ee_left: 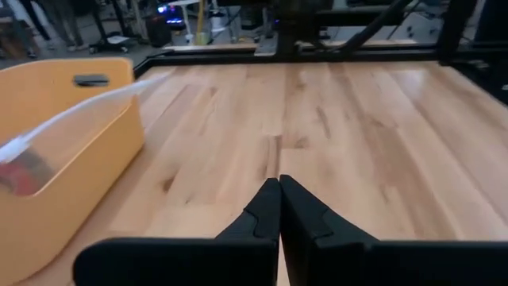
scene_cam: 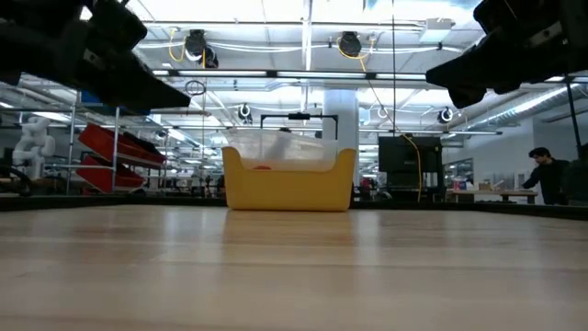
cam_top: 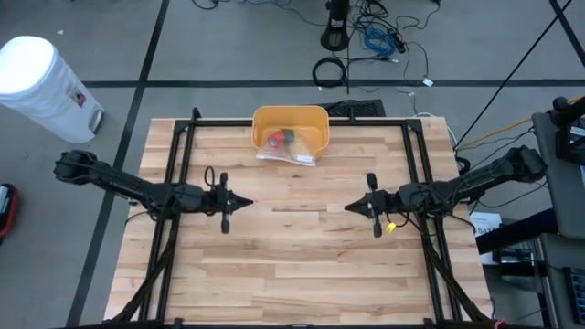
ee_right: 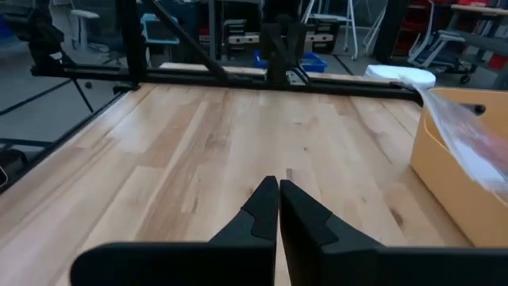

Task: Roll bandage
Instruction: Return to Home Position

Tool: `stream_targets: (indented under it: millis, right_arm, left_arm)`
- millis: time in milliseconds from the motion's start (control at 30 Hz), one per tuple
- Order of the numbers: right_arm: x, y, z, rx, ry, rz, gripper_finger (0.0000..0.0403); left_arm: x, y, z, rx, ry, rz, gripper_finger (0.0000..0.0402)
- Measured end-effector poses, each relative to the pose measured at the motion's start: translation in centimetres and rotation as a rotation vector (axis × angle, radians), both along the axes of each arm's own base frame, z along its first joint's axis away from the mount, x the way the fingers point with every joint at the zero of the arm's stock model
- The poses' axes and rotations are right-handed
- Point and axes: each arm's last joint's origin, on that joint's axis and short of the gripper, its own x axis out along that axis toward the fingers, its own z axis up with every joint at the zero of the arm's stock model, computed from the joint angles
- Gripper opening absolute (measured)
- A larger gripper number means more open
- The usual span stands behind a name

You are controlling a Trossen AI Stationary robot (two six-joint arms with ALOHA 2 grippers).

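1. The bin (cam_top: 291, 111) stands at the far edge of the surface (cam_top: 292, 265). The bag (cam_top: 297, 155) lies in it, with its near end sticking out over the rim.
2. The bag's contents show only as red and dark shapes, probably the rolled bandages.
3. The left arm (cam_top: 137, 187) hangs over the middle of the surface. The left jaws are pressed together and hold nothing.
4. The right arm (cam_top: 457, 189) faces it from the other side. The right jaws are likewise shut and empty, well apart from the bin.
5. The bag should be light, limp and slick, with soft lumps inside. The stiffer zip edge, or the film over the rim, looks like the surest place to pinch it.
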Motion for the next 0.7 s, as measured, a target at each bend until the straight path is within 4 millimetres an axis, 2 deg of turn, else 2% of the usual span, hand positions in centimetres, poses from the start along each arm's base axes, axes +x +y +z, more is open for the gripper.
stream_targets:
  millis: [267, 700]
  right_arm:
    - [-0.4, 0.0, -1.0, 0.013, -0.001, 0.044, 0.0000]
    - [-2.2, -0.4, -3.6, 0.060, -0.078, 0.042, 0.0000]
  left_arm:
    - [-1.8, 1.0, -1.5, -0.017, -0.032, 0.027, 0.0002]
    - [-3.5, 1.5, -2.1, -0.032, -0.090, 0.009, 0.0002]
